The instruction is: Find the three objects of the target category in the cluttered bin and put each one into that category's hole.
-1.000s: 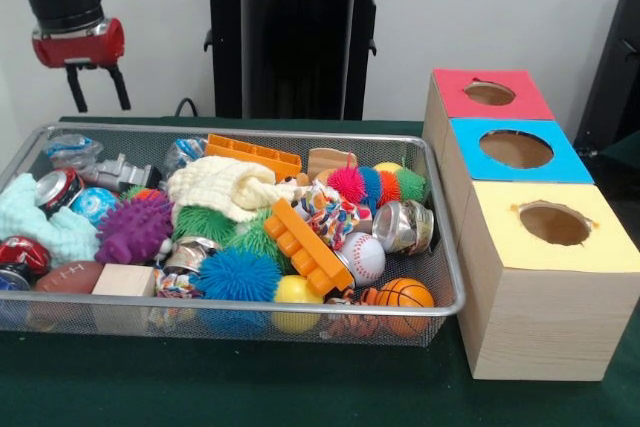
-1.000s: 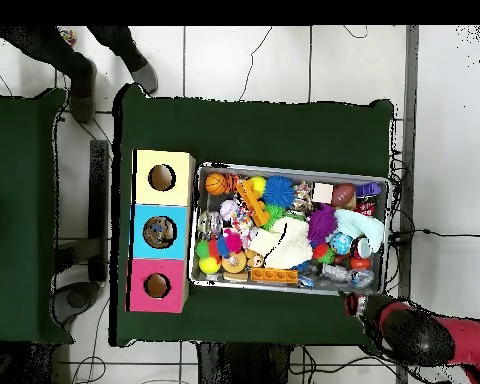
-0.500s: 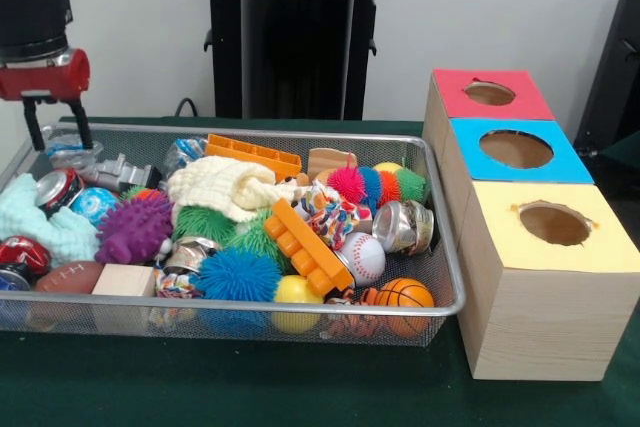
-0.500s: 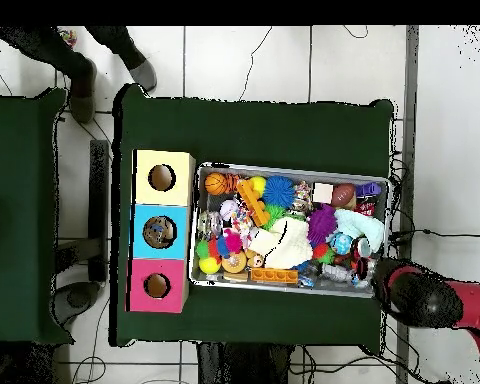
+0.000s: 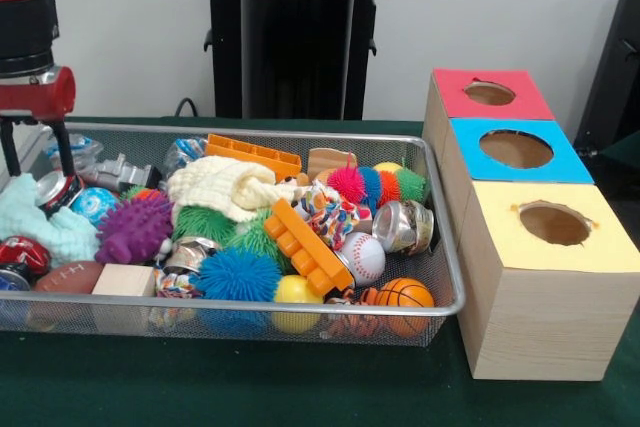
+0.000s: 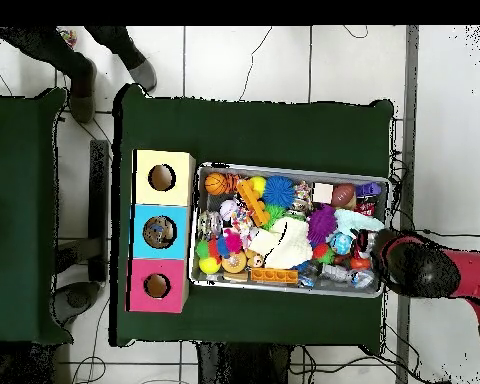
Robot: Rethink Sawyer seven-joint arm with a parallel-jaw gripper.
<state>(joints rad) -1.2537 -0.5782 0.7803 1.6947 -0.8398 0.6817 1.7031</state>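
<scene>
From the front view, my hand (image 5: 35,152) hangs with its two fingers spread and nothing between them, just over the far corner of the bin (image 5: 440,217). A crumpled clear bottle (image 5: 72,150) lies right beside the fingertips there, and a second bottle with a blue label (image 5: 183,153) sits along the same far wall. I can't pick out a third. My worry is that the fingers catch the mesh wall or the metal can (image 5: 55,189) next to them, or squash the thin bottle so it slips. The bin is heaped with spiky balls, a baseball, orange bricks and a cloth. The red, blue and yellow boxes (image 5: 545,247) stand beside it on the tabletop (image 5: 250,387).

From overhead, the arm covers only the bin's edge there, and I can see the bottles beside it. Something sits in the blue box's hole.
</scene>
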